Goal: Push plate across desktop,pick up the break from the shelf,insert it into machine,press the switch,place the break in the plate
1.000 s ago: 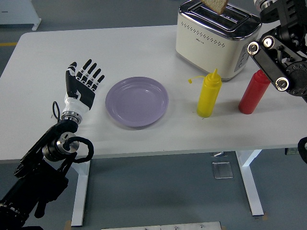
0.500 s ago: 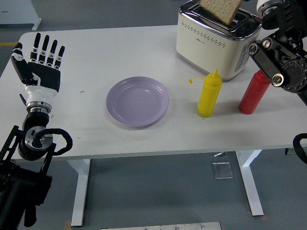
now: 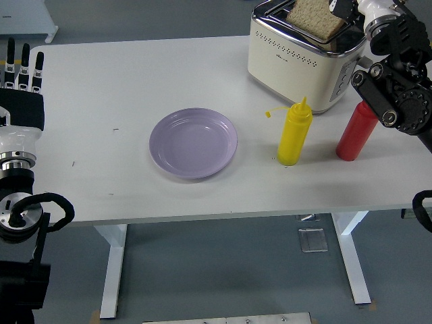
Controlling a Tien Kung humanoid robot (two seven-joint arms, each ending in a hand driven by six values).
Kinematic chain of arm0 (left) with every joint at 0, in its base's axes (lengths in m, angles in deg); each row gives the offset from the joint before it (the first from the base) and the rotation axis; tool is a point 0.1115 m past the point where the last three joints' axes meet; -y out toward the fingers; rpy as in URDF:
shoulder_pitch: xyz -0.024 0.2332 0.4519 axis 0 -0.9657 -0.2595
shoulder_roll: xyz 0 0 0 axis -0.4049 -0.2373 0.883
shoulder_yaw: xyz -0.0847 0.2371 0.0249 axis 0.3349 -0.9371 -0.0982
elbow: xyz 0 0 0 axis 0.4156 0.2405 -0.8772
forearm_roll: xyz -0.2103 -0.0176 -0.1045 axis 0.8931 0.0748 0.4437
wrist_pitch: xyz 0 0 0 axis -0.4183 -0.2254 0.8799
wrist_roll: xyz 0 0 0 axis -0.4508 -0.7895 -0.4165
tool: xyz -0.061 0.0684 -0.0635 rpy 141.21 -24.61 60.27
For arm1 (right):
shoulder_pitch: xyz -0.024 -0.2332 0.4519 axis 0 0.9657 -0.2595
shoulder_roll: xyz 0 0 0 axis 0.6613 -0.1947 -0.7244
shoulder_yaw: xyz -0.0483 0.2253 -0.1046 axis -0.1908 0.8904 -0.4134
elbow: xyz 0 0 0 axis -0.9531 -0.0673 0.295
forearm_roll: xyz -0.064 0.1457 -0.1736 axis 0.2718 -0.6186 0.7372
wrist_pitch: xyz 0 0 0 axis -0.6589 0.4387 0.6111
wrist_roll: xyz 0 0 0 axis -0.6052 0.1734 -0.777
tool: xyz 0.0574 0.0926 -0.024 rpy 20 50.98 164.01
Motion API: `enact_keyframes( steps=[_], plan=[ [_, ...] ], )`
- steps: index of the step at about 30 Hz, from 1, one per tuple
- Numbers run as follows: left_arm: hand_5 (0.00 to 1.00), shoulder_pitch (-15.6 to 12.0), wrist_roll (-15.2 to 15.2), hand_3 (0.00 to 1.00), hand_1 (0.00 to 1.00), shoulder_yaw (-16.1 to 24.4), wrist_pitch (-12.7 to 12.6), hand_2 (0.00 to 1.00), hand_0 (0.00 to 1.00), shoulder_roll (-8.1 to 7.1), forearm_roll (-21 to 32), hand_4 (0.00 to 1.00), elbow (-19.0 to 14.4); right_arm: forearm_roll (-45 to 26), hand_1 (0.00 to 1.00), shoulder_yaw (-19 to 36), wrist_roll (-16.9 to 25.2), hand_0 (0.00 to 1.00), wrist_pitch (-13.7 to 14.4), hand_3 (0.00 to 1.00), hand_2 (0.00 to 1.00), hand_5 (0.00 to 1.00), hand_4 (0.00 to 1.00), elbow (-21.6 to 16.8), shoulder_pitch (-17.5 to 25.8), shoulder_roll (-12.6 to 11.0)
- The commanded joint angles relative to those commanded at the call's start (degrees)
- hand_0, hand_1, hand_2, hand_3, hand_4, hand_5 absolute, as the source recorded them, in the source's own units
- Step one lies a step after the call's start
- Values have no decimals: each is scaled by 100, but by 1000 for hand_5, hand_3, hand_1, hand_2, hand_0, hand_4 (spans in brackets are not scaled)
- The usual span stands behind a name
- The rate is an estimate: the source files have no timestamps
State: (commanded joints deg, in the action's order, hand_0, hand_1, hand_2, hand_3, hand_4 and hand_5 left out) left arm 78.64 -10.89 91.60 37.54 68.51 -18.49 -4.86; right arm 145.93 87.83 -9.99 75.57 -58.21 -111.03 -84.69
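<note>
One rough brown bread slice (image 3: 316,18) is gripped by the right hand (image 3: 345,8) above the glossy cream toaster (image 3: 297,64) at far right. One smooth round lilac plate (image 3: 194,142) lies mid-table. Two squeeze bottles: yellow (image 3: 294,131), red (image 3: 357,129). Left hand (image 3: 20,94) hangs released, fingers straight, at the left edge.

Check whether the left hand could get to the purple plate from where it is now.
Probably yes. The left hand is at the table's left edge, fingers open, and only bare white table lies between it and the purple plate; both bottles stand beyond the plate.
</note>
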Motion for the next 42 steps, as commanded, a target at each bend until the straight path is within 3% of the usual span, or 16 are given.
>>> enact_keyframes(
  steps=[4,5,10,11,22,29,30,35,36,41,42],
  plan=[
    [998,-164,-16,781,852,216,53,844,850,0,-4,564,318,-207,487,-77,45,381,-205,599,541,107,558,-6,7,24],
    [998,-187,-17,782,851,247,60,844,850,0,0,567,378,-239,642,-84,53,554,-233,836,771,216,690,-12,8,26],
    [998,-235,-73,782,851,289,91,844,850,0,-6,567,651,-380,642,-34,127,554,-293,836,771,216,690,-37,6,20],
    [998,-235,-82,783,851,284,96,844,850,0,-8,569,679,-407,669,-19,146,600,-292,890,848,255,727,-46,7,16],
    [998,-202,-125,783,849,269,113,845,851,0,-50,569,741,-652,690,189,331,630,-64,909,877,285,754,-404,28,-148],
    [998,-200,-140,783,849,234,118,845,850,0,-79,568,788,-620,685,360,216,628,106,901,865,300,754,-893,127,-441],
    [998,-201,-143,785,848,233,119,845,849,0,-84,568,793,-620,598,377,195,526,141,776,748,197,488,-945,145,-474],
    [998,-236,-152,785,848,267,114,845,849,0,-134,568,836,-699,598,595,-69,526,634,776,748,197,488,-1502,454,-941],
    [998,-246,-153,785,848,277,113,844,850,0,-142,567,839,-697,461,642,-90,351,680,585,642,160,243,-1601,517,-1038],
    [998,-265,-156,785,848,308,116,844,850,0,-161,567,850,-529,461,828,-222,351,567,585,642,160,243,-1978,853,-1462],
    [998,-264,-157,785,847,305,116,845,850,0,-165,566,853,-452,379,859,-249,298,487,551,619,126,155,-2049,932,-1539]
  ],
)
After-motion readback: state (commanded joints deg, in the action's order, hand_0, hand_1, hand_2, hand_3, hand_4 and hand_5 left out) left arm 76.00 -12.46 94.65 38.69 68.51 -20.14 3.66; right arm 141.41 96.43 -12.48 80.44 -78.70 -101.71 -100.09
